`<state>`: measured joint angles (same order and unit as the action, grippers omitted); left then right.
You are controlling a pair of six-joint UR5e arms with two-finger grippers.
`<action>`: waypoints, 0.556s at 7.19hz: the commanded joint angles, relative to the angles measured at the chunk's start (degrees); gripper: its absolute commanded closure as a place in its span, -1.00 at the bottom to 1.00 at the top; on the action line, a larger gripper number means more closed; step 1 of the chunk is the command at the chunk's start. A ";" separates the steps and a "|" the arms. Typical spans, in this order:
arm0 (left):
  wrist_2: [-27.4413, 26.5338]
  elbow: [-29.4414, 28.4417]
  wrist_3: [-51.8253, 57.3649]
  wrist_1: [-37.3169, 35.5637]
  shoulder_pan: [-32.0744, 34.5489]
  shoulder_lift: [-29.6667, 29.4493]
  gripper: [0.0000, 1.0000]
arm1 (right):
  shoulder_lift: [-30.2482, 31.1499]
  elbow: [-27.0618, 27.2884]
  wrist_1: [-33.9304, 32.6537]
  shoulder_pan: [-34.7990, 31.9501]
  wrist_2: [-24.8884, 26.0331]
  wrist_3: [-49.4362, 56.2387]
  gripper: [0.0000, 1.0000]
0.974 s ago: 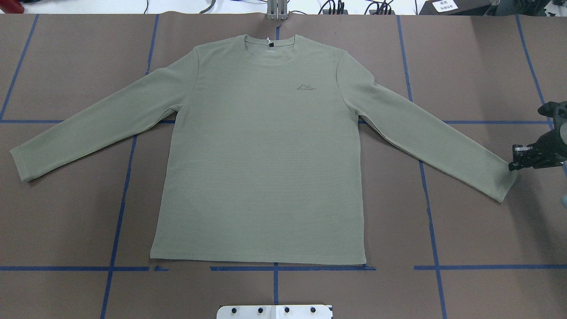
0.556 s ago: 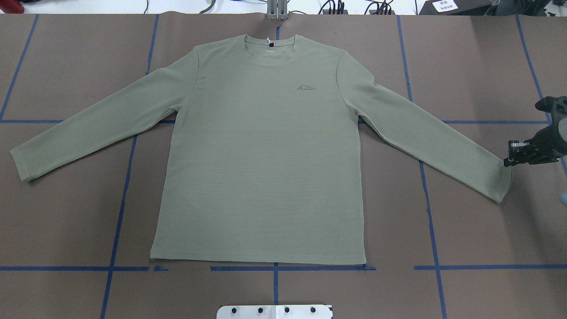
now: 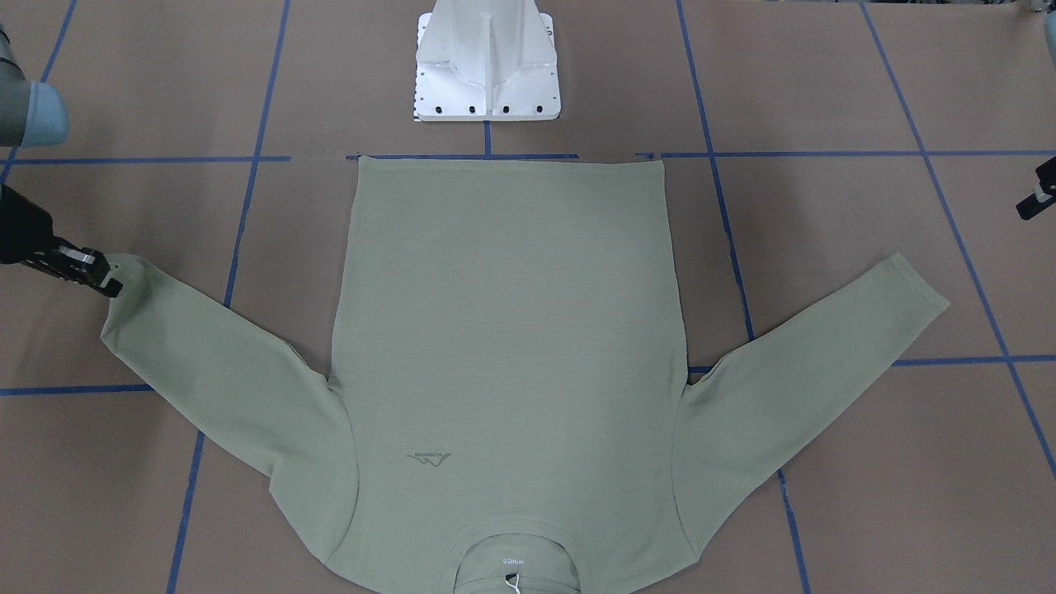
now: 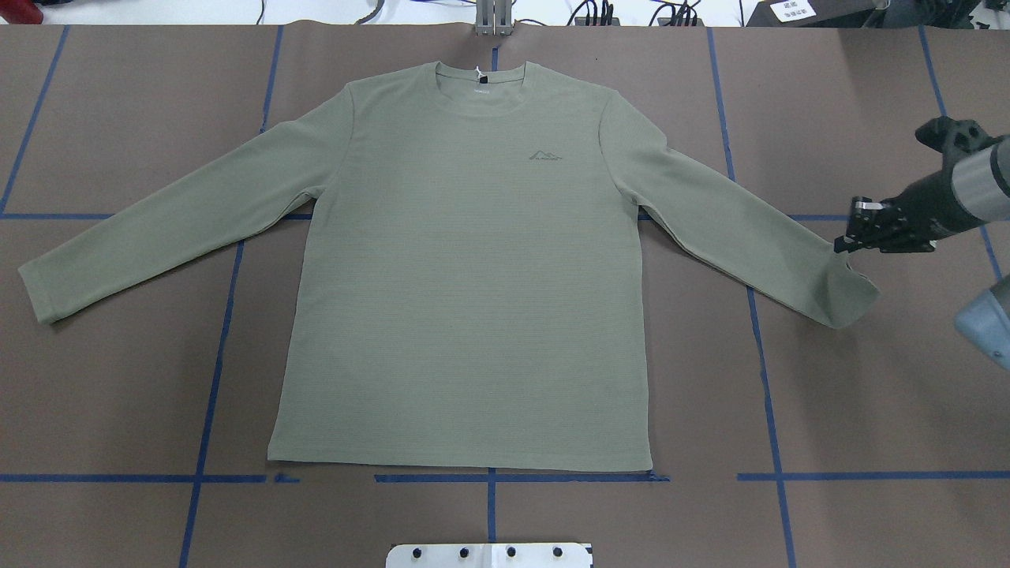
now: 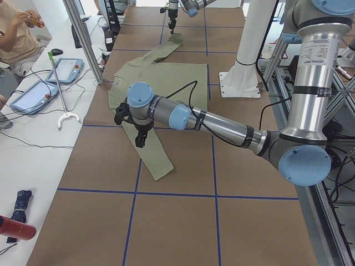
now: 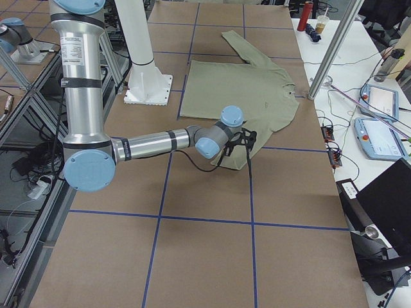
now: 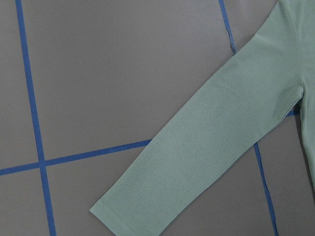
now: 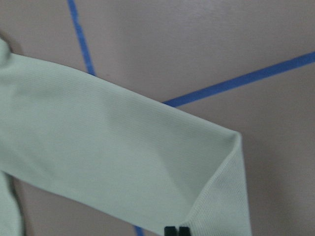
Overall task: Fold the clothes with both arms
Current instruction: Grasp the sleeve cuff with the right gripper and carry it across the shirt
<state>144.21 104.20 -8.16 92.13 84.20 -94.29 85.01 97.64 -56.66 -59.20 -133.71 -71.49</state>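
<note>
The pale sage-green shirt (image 4: 473, 276) lies flat and face up on the brown table, collar at the far edge, both sleeves spread out. My right gripper (image 4: 843, 246) is shut on the cuff corner of the right sleeve (image 4: 757, 237) and holds it a little off the table, so the sleeve end curls over. The right wrist view shows the shut fingertips (image 8: 176, 230) pinching the folded cuff (image 8: 221, 196). My left gripper (image 3: 1036, 201) is high and outside the left sleeve (image 7: 216, 147), which lies flat. I cannot tell whether the left gripper is open or shut.
The white pedestal base (image 3: 487, 66) stands at the robot's edge behind the shirt hem. Blue tape lines (image 4: 213, 379) grid the table. A side bench with tablets (image 5: 61, 69) and a person (image 5: 16, 33) lies beyond the collar edge.
My right gripper has closed on the right cuff and moved inward and away from the robot, dragging the sleeve end with it. The rest of the shirt has not moved.
</note>
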 commanded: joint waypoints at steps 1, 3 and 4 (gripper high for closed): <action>0.01 0.91 -0.02 0.07 0.00 0.07 -1.00 | -15.15 0.63 -8.07 4.60 0.55 -14.14 1.00; 0.01 1.27 0.07 0.07 0.00 0.07 -1.00 | -29.83 0.10 -20.27 9.08 7.63 -20.51 1.00; 0.01 1.27 0.16 0.16 0.00 0.07 -1.00 | -35.12 -1.12 -22.24 12.59 12.19 -23.49 1.00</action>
<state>144.23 105.38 -8.10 92.21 84.20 -94.22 57.87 97.62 -74.27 -50.65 -126.86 -90.91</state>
